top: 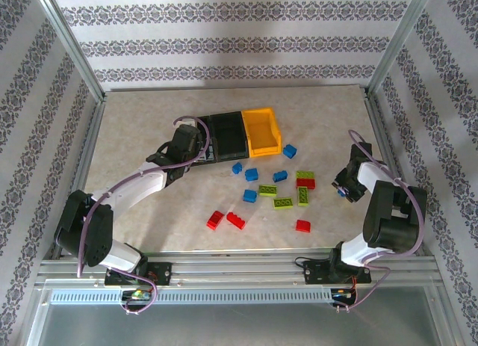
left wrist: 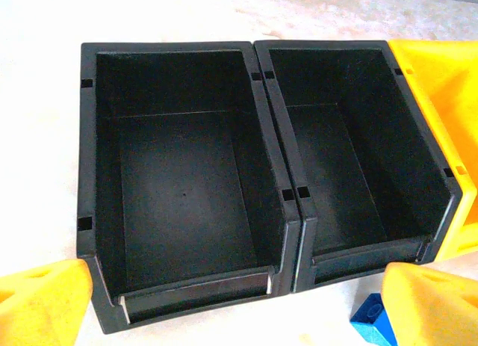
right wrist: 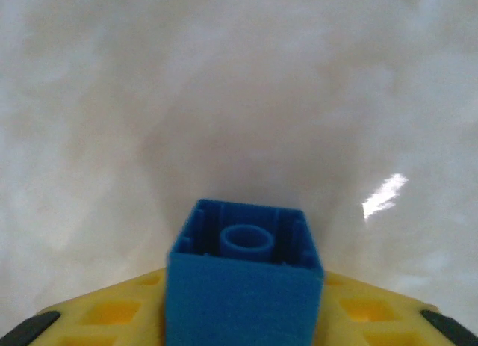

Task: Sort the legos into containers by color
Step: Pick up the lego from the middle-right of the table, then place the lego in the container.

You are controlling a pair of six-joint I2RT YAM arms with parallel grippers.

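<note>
Your right gripper (top: pixel 345 190) grips a blue lego (right wrist: pixel 243 294); the containers (top: pixel 263 148) lie side by side, ahead-left of it.

Pale marbled table (top: pixel 328 114), three joined containers (top: pixel 265 146), scattered coloured legos (top: pixel 267 190)

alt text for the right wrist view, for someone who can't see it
A blue lego sits clamped between the right gripper's yellow fingers at the bottom centre, its hollow underside with a round tube facing the camera. Behind it, the pale table is blurred, with one bright glint at right.
</note>
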